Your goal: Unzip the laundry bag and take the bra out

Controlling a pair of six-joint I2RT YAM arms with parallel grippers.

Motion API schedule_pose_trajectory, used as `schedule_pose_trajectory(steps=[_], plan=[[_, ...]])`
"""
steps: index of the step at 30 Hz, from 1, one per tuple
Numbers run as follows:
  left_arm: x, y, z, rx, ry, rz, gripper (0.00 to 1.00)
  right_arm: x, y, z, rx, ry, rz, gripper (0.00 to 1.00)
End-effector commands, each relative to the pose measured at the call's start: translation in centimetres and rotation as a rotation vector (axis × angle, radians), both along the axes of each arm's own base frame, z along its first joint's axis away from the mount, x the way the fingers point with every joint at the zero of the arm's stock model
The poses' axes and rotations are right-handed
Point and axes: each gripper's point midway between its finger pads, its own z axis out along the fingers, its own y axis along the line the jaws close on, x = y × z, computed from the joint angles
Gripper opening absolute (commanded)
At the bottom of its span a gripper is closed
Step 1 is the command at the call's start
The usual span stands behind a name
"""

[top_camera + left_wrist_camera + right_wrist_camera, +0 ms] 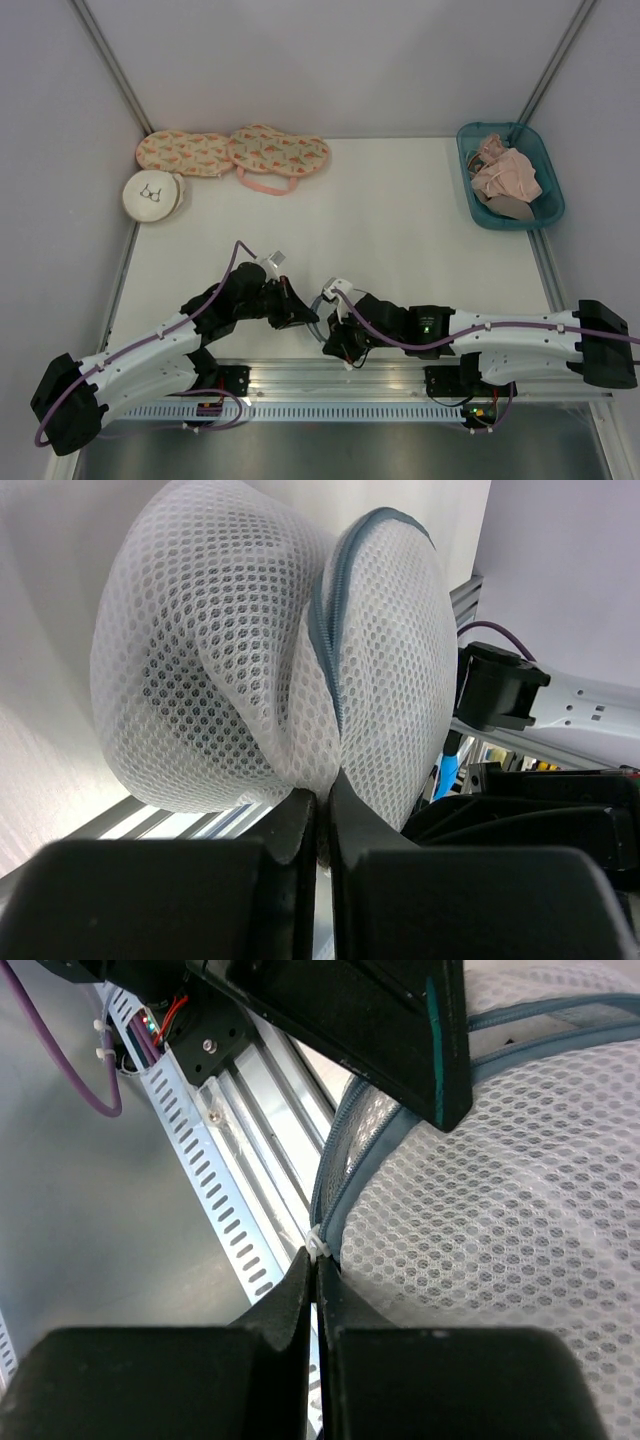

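1. The round white mesh laundry bag (230,670) with its grey-blue zipper rim (330,630) is held between the two grippers at the near edge of the white table (400,240), close to the slotted metal rail (300,378). In the top view it is mostly hidden by the arms.
2. Through the mesh only a darker shade is seen; what lies inside cannot be made out.
3. The left gripper (322,805) is closed, with a fold of the mesh pinched between its black fingers (290,830) just below the zipper rim.
4. The right gripper (316,1265) is closed as well. A small white tab (316,1244) at the zipper rim is nipped between its fingertips, and the mesh bulges to the right of them.
5. Both arms are bent inward, so the grippers are brought near each other.
6. At the far left of the table a cream round pouch printed with a bra drawing (153,194) is seen, and just behind it two pink patterned bra-shaped cases (235,152) are laid side by side.
7. At the far right a teal plastic basket (469,185) is placed, holding pink and beige garments (508,175), well apart from the bag.
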Motion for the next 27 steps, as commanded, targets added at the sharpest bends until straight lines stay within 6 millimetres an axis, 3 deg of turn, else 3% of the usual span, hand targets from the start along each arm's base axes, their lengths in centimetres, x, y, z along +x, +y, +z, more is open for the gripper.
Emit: schedule_pose_trajectory(steps=[1, 8, 10, 11, 13, 14, 15, 18, 23, 24, 26, 27], plan=[[0.6, -0.5, 1.3, -0.026, -0.064, -0.009, 0.06, 0.8, -0.7, 1.0, 0.001, -0.041, -0.037, 0.01], [0.8, -0.3, 1.4, -0.02, -0.07, 0.005, 0.04, 1.1, -1.3, 0.8, -0.014, -0.05, -0.061, 0.01], [0.9, -0.3, 1.4, -0.019, -0.07, 0.009, 0.07, 1.0, -1.2, 0.7, -0.014, -0.044, -0.054, 0.11], [0.9, -0.3, 1.5, -0.023, -0.07, 0.012, 0.08, 0.8, -1.1, 0.7, -0.009, -0.038, -0.044, 0.27], [1.1, -0.3, 1.7, -0.026, -0.073, 0.021, 0.23, -0.3, -0.5, 0.9, 0.02, -0.012, 0.018, 0.41], [1.1, -0.3, 1.8, -0.033, -0.075, 0.025, 0.4, -0.9, -0.3, 1.0, 0.032, 0.005, 0.051, 0.52], [1.3, -0.3, 2.2, -0.041, -0.084, 0.03, 0.47, -1.4, 0.2, 1.3, 0.06, 0.014, 0.083, 0.59], [1.5, -0.1, 3.0, -0.059, -0.11, 0.054, 0.73, -3.4, 0.7, 1.7, 0.09, 0.051, 0.179, 0.71], [1.8, 0.5, 3.2, -0.032, -0.133, 0.078, 0.84, -5.1, 0.6, 3.4, 0.159, 0.053, 0.245, 0.75], [1.8, 0.6, 3.2, -0.029, -0.135, 0.077, 0.84, -4.7, 0.4, 4.7, 0.202, 0.028, 0.228, 0.76], [1.8, 0.7, 3.2, -0.025, -0.133, 0.081, 0.85, -3.3, -0.4, 5.5, 0.206, -0.006, 0.139, 0.8], [1.7, 0.8, 3.1, -0.021, -0.133, 0.081, 0.85, -1.1, -1.1, 6.5, 0.218, -0.064, 0.018, 0.82]])
